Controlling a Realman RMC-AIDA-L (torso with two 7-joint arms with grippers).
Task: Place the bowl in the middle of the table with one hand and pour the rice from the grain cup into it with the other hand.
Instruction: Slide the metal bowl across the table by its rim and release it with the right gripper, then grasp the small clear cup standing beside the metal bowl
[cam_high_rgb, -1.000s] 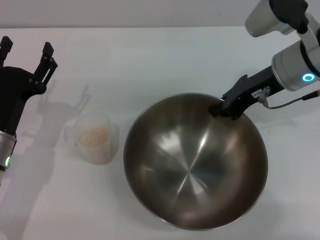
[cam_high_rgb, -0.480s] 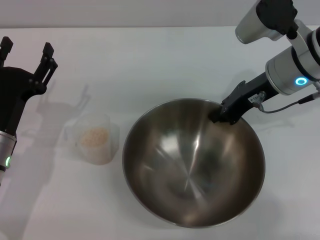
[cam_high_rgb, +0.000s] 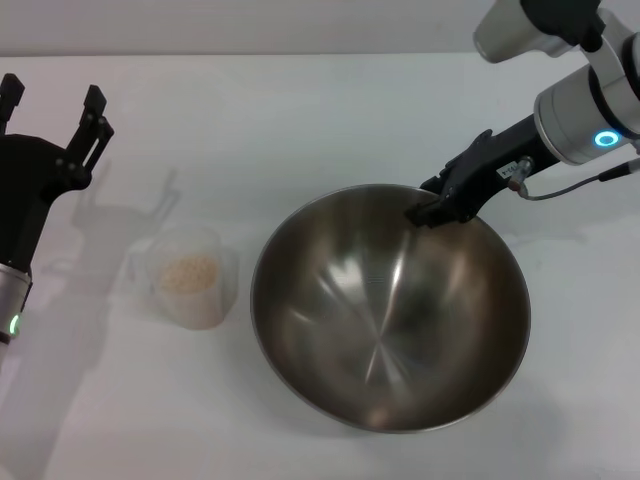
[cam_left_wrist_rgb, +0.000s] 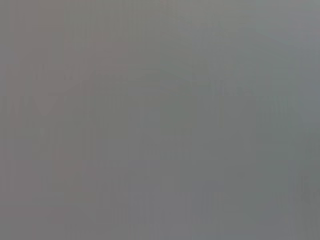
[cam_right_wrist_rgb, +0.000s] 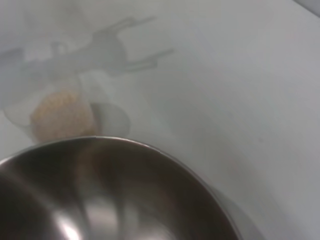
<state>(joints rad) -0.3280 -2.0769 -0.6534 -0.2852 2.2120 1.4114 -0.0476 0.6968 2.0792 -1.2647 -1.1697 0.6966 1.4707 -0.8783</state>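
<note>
The steel bowl (cam_high_rgb: 385, 310) sits on the white table (cam_high_rgb: 300, 120), right of the middle. My right gripper (cam_high_rgb: 437, 209) is opening at the bowl's far right rim. The clear grain cup (cam_high_rgb: 205, 300) stands upright just left of the bowl and holds rice (cam_high_rgb: 190, 270). My left gripper (cam_high_rgb: 52, 98) hangs open and empty over the table's far left, apart from the cup. The right wrist view shows the bowl's rim (cam_right_wrist_rgb: 150, 150) and, beyond it, the cup with rice (cam_right_wrist_rgb: 60, 115). The left wrist view shows only flat grey.
The shadow of my left gripper (cam_high_rgb: 130, 215) falls on the table behind the cup. The table's far edge (cam_high_rgb: 300, 53) runs along the top of the head view.
My right arm has shifted a little with the bowl and its grip is opening, and the bowl's near rim has moved away from me. The cup and left arm have not moved.
</note>
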